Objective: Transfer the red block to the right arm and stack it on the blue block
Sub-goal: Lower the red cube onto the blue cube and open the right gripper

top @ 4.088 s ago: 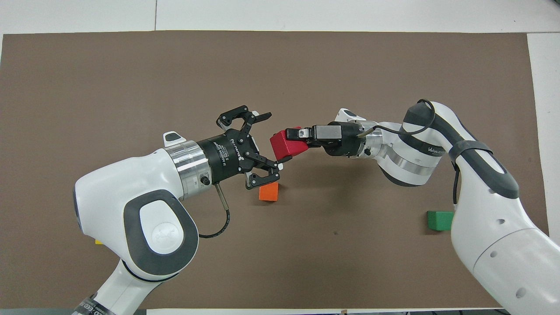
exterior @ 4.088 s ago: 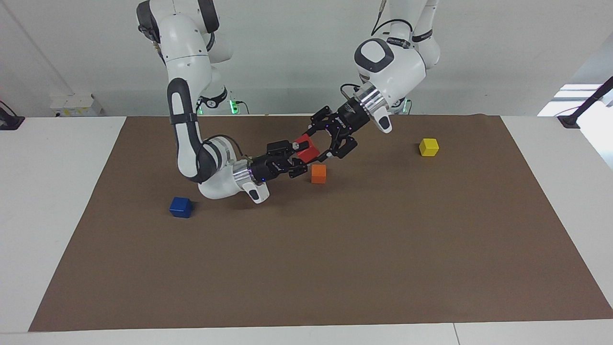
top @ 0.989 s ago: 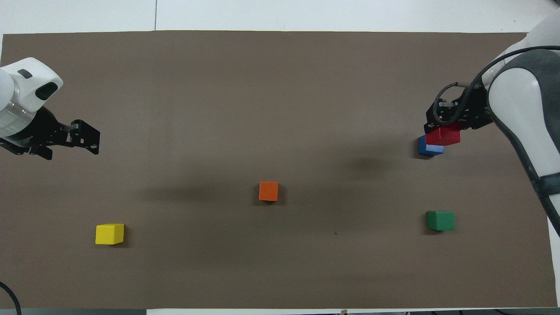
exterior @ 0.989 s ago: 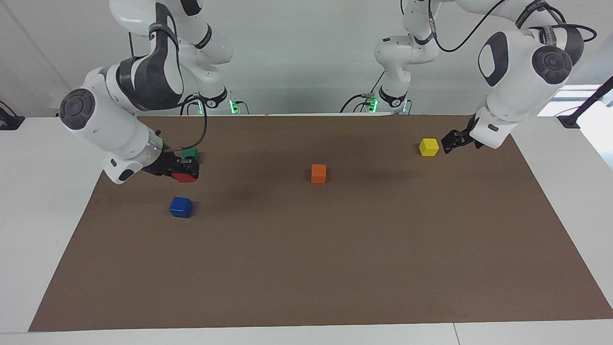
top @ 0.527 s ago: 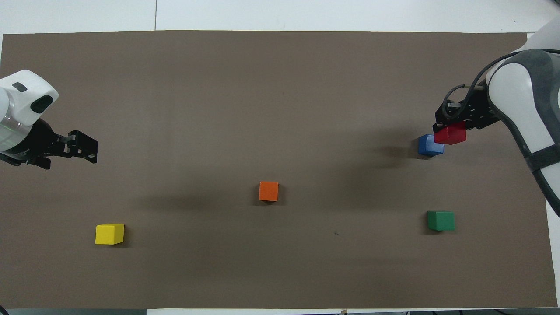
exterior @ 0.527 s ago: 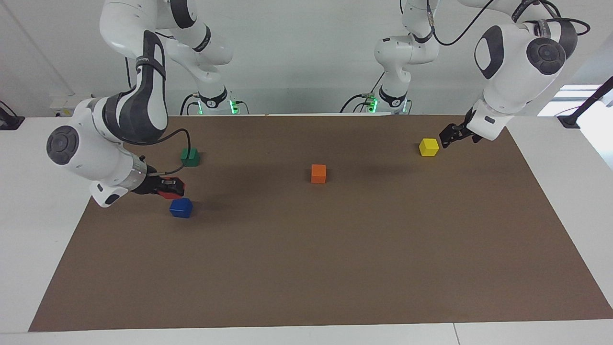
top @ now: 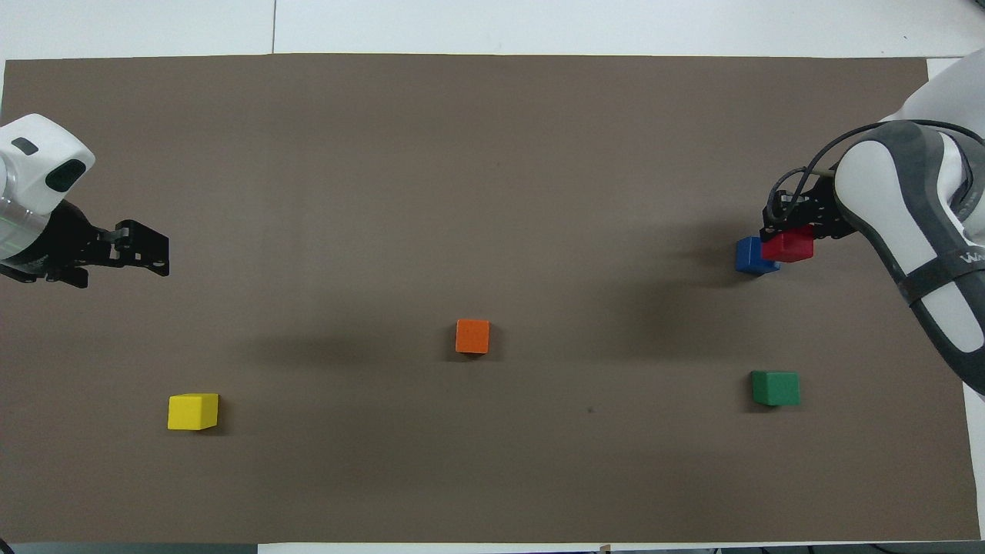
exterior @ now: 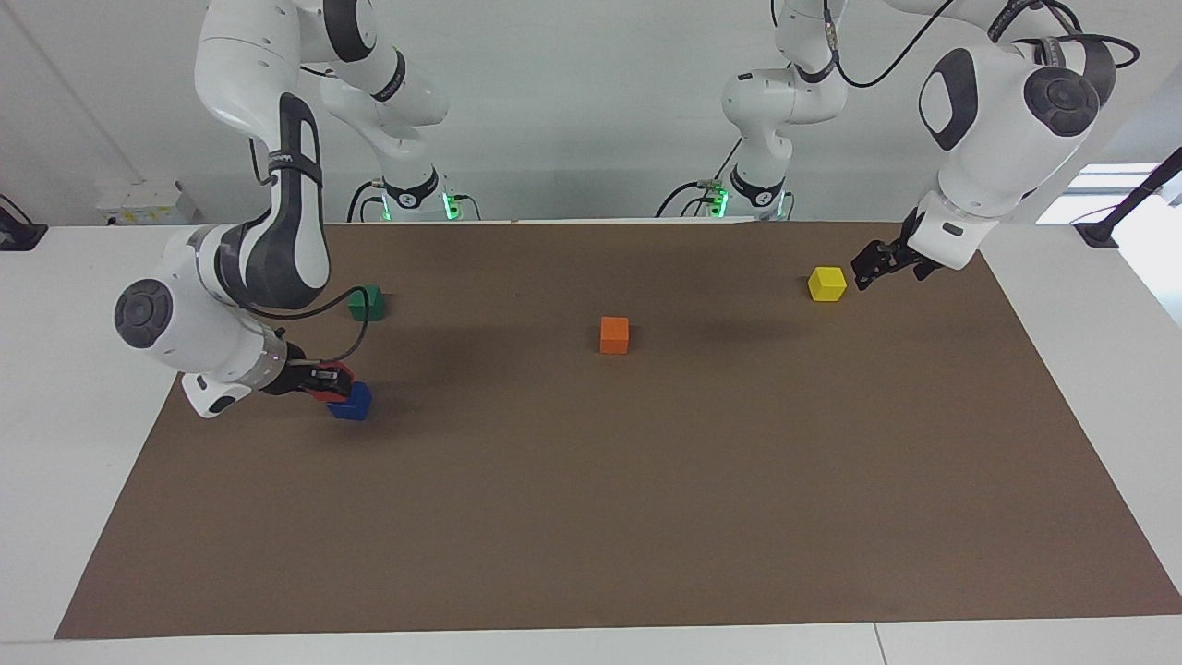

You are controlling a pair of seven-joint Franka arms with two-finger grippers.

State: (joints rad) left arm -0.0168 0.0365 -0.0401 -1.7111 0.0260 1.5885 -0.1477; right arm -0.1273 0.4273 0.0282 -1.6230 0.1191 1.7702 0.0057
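The red block (exterior: 337, 377) (top: 789, 246) is up off the mat with my right gripper (exterior: 325, 380) (top: 786, 233) shut on it. It hangs low over the edge of the blue block (exterior: 353, 405) (top: 751, 257) that faces the right arm's end of the table, not centred on it. Whether the two blocks touch I cannot tell. The blue block rests on the brown mat (exterior: 591, 517). My left gripper (exterior: 863, 273) (top: 154, 255) waits open and holding nothing, well above the mat beside the yellow block (exterior: 826, 284).
An orange block (exterior: 614, 334) (top: 472, 336) sits mid-mat. A green block (exterior: 367, 303) (top: 775, 388) lies nearer to the robots than the blue block. The yellow block (top: 192, 411) is toward the left arm's end. White tabletop borders the mat.
My right gripper has carried the red block down and closer to the green block, until it overlaps the blue block's edge. The left gripper has moved away to the left arm's end.
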